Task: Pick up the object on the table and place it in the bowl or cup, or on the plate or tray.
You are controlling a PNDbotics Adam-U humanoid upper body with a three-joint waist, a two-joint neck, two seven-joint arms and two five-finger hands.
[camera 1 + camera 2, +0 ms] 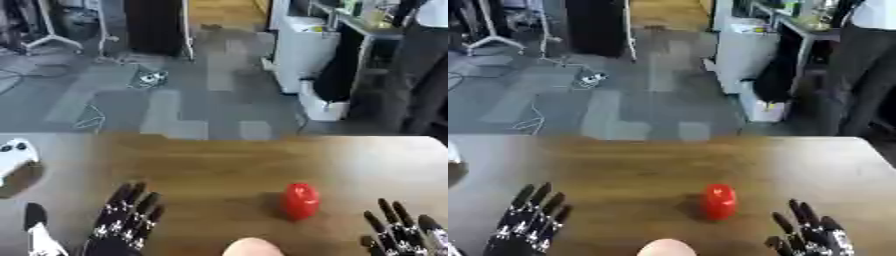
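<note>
On the wooden table [219, 165], with the red object [300, 200] as our landmark, we read the scene from left to right. Far to the left of the red object, at the table's edge, sat a white thing [16, 156] that we could not make out. Nearer, still left of the red object and closer to us, our left hand [127, 220] rested with its fingers straight and spread, holding nothing. The red object itself stood on the bare wood between our two hands, nearer the right one, touching neither. It looked rounded and a little taller than wide, so we judged its long axis to run upright, its narrower top pointing up and slightly away from us; we could not tell any front or handle on it. Just in front of it, at the bottom edge, a pale rounded shape [252, 247] showed, which we could not identify. To the right of the red object our right hand [811, 235] rested, fingers straight and apart, also empty. No bowl, cup, plate or tray was clearly in sight. We judged the grasp not yet begun, and thought it best done by the right hand coming in from the side, fingers wrapping the upright body low so it would not tip or roll.
</note>
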